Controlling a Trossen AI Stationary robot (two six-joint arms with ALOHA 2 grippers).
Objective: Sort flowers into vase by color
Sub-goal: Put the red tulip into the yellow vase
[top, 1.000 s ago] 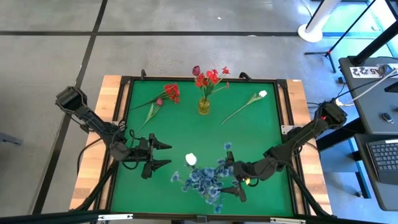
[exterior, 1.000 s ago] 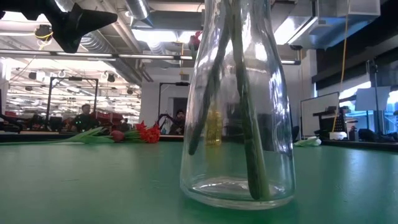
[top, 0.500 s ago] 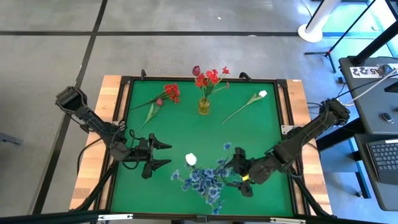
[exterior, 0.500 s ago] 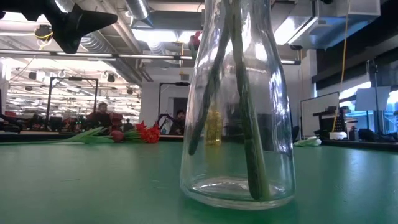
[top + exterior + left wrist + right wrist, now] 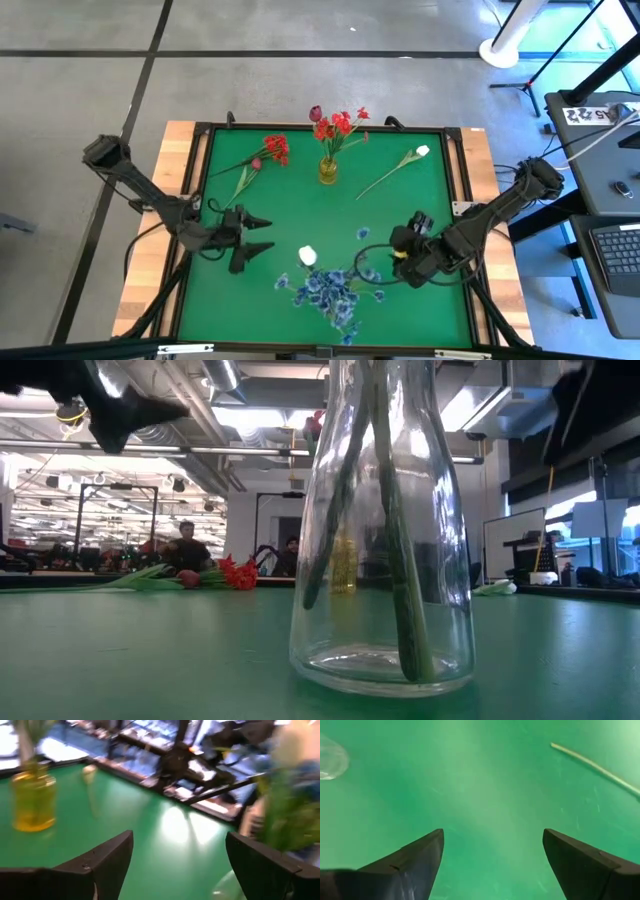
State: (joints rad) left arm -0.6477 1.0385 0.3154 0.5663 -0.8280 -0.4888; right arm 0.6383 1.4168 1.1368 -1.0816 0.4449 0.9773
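A clear glass vase stands near the table's near edge, holding blue sprays and a white bud. Its green stems lean inside the glass. A yellow vase near the far edge holds red blooms and a dark maroon bud. More red flowers and one white flower lie flat on the mat. My left gripper hovers open to the left of the clear vase. My right gripper is open above the mat, to the right of the blue sprays.
The green mat sits inside a raised dark frame with wooden borders. A pale thin stem lies on the mat ahead of my right gripper's fingers. People show in the room beyond the table's far edge.
My right gripper has drawn back from the blue sprays, toward the table's right and far edges, and come down, turning as it went. My left gripper has shifted a little toward the far edge. The flowers and both vases have stayed in place.
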